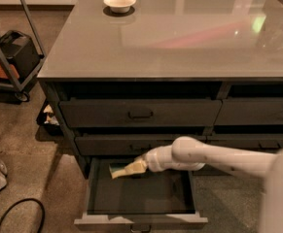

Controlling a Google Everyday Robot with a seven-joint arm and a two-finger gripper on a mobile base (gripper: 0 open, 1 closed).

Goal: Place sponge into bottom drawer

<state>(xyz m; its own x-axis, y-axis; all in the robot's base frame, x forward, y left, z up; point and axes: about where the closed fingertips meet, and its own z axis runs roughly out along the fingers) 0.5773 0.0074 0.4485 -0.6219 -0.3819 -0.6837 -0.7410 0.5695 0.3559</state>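
So here's what you've got: your gripper (pixel 128 169) is reaching in from the right on the end of the white arm (pixel 214 155), and it sits over the back left part of the open bottom drawer (pixel 141 220). The sponge (pixel 115 171) is right at the tip of the jaws, sticking out to the left of them. The jaws look pinched onto its right end, with most of the block poking out past the fingertips. You can see a thin green edge along the top and yellow underneath. It's inside the outline of the drawer, close to the rear, just below the front of the middle drawer (pixel 131 144). I honestly can't tell whether it touches the drawer floor or hangs just above it.

Counts, for what it's worth: one sponge, one gripper, one white bowl (pixel 119 2) sitting up on the far left of the grey countertop (pixel 180 47), well apart from everything else. The left column has three drawers: the top drawer (pixel 140 112) and the middle one are closed, and the bottom one is pulled out toward you. On the right you only get a partial look at two more drawer fronts, both closed.

Off to the left there's one cart (pixel 9 62) on the carpet and one black cable (pixel 19 210) curling along the floor.
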